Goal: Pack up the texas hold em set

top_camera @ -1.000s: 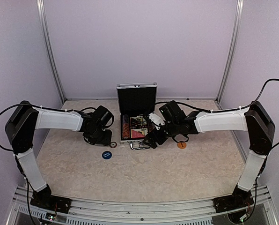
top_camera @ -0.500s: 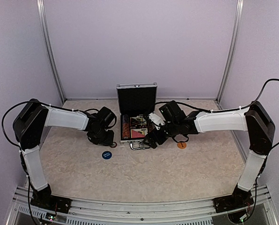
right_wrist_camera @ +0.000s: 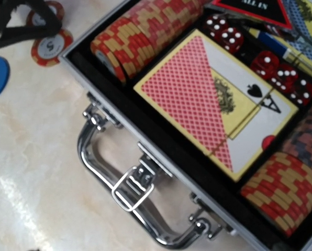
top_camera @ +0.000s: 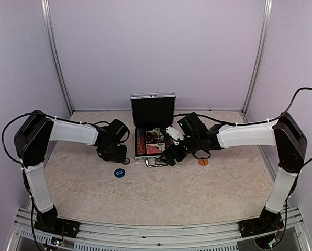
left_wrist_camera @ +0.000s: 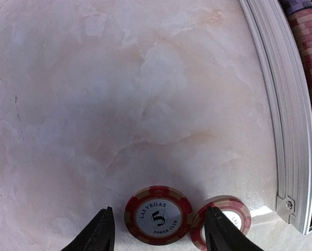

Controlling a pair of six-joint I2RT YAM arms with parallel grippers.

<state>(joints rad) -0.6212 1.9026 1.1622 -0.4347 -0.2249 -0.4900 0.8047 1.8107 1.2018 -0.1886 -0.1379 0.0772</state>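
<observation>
- One small ribbed silver aluminium case [top_camera: 153,95] stands open on the marbled table [top_camera: 161,198], its black-lined lid upright at 12 o'clock.
- Inside lie a red-backed card deck [right_wrist_camera: 192,94], orange-red chips [right_wrist_camera: 140,31], red dice [right_wrist_camera: 274,68] and a red triangle [right_wrist_camera: 250,8].
- Its chrome handle [top_camera: 154,163] lies flat at 6 o'clock.
- Two loose orange-red chips [right_wrist_camera: 52,44] rest at 8 o'clock, just beside the case wall.
- Left gripper [left_wrist_camera: 158,235]: jaws part open, holding nothing, straddling the chip marked 5 [left_wrist_camera: 158,215]; one fingertip [left_wrist_camera: 219,232] hides part of the other chip.
- Right gripper [top_camera: 168,155] hovers near the handle; its jaws are wide open.
- Round blue button [top_camera: 119,172] at 7 o'clock, round orange button [top_camera: 203,162] at 4 o'clock.
</observation>
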